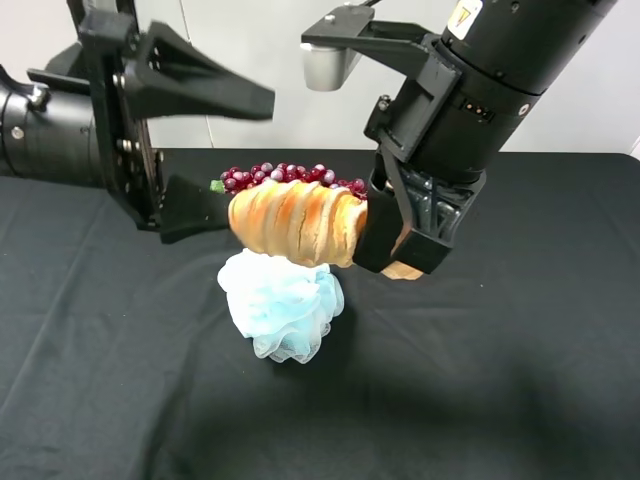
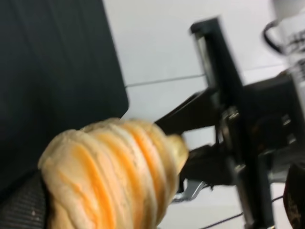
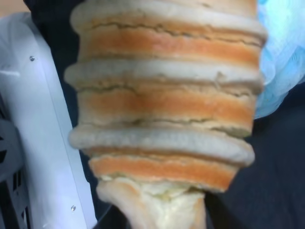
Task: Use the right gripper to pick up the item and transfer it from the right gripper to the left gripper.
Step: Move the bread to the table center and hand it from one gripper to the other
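Black all over — left gripper (image 1: 246,160) is showing wedge fingers and silver bolts (image 1: 124,146) at the wrist; right gripper (image 1: 402,256) is showing a blocky claw, thick cylindrical arm carrying a yellow-white label (image 1: 464,16).

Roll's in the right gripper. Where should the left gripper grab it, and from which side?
Take the bread roll by its free end, the half sticking out of the right gripper toward the left gripper. It is held roughly level with the other end clamped, so come in along its length from the left arm's side, open jaws closing across its width.
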`<control>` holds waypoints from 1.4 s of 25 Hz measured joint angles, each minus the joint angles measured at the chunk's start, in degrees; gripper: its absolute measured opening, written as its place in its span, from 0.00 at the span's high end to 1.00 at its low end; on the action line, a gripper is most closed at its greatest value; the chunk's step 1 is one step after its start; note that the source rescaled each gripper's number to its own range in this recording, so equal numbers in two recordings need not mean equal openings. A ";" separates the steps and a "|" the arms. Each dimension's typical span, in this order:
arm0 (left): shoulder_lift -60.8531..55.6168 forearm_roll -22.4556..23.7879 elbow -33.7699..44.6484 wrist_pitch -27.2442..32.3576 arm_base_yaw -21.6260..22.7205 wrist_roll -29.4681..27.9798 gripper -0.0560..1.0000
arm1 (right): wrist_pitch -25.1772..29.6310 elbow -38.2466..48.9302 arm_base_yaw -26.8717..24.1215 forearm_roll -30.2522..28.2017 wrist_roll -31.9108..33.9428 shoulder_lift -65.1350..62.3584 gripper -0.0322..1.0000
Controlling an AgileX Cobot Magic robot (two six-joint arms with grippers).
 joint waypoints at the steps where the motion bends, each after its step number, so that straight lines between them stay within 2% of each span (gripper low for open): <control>1: 0.00 1.11 0.00 0.00 0.00 -0.78 0.02 | -0.29 0.00 0.00 0.00 0.00 0.00 0.97; 7: 0.00 8.53 0.00 -0.01 0.00 -4.04 0.02 | -2.68 -0.06 0.00 0.58 0.00 -0.06 0.97; 11: 0.00 9.04 0.00 -0.26 0.00 -4.60 0.02 | -2.73 -0.06 0.00 0.65 0.00 -0.06 0.97; 20: 0.00 4.54 0.00 -0.50 0.00 -3.59 0.02 | -2.73 -0.06 0.00 2.11 0.00 -0.06 0.97; 35: 0.00 0.67 0.00 -0.46 0.00 -1.64 0.02 | -2.73 -0.06 0.00 3.69 -0.72 -0.06 0.97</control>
